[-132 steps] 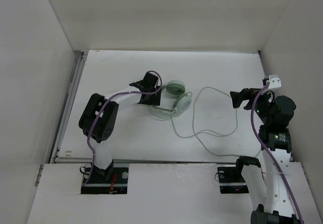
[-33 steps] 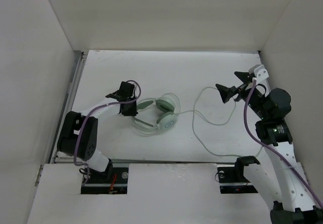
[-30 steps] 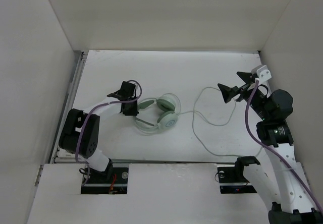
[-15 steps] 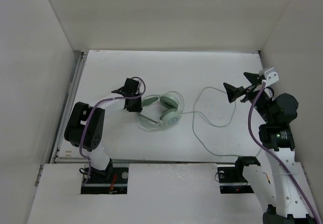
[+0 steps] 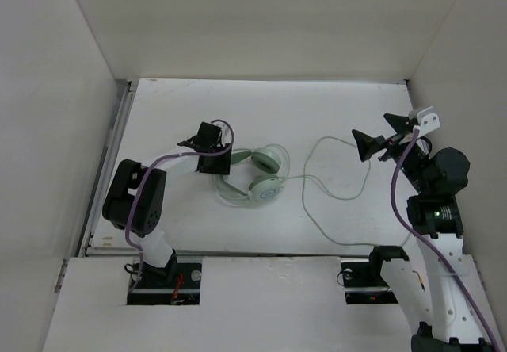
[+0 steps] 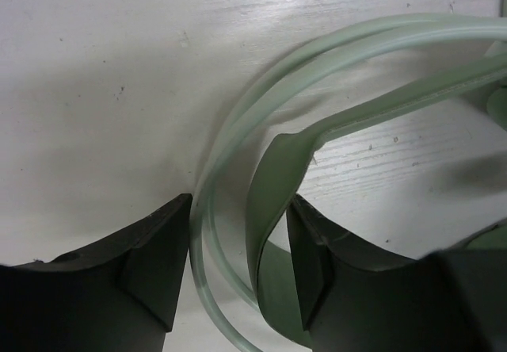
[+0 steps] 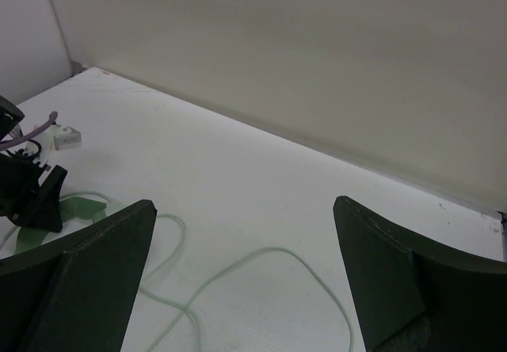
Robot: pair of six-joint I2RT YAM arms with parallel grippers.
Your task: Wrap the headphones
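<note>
The pale mint-green headphones [image 5: 266, 186] lie left of the table's middle, ear cups to the right and the curved headband [image 6: 279, 170] bowing left. My left gripper [image 5: 214, 160] is low at the headband, and its jaws [image 6: 239, 209] are half open around the thin tube and the flat band together. The thin cable [image 5: 337, 195] runs right from the cups in loose loops on the table. My right gripper [image 5: 371, 143] is open and empty, raised above the loops' right side; the cable [image 7: 265, 255] lies below its fingers.
White walls close in the table on the left, back and right. A metal rail [image 5: 111, 162] runs along the left edge. In the right wrist view the left gripper [image 7: 32, 193] shows at the far left.
My left gripper has shifted a little left with the headband in it, and the headphones moved with it. My right gripper has drifted slightly left and up, still open.
</note>
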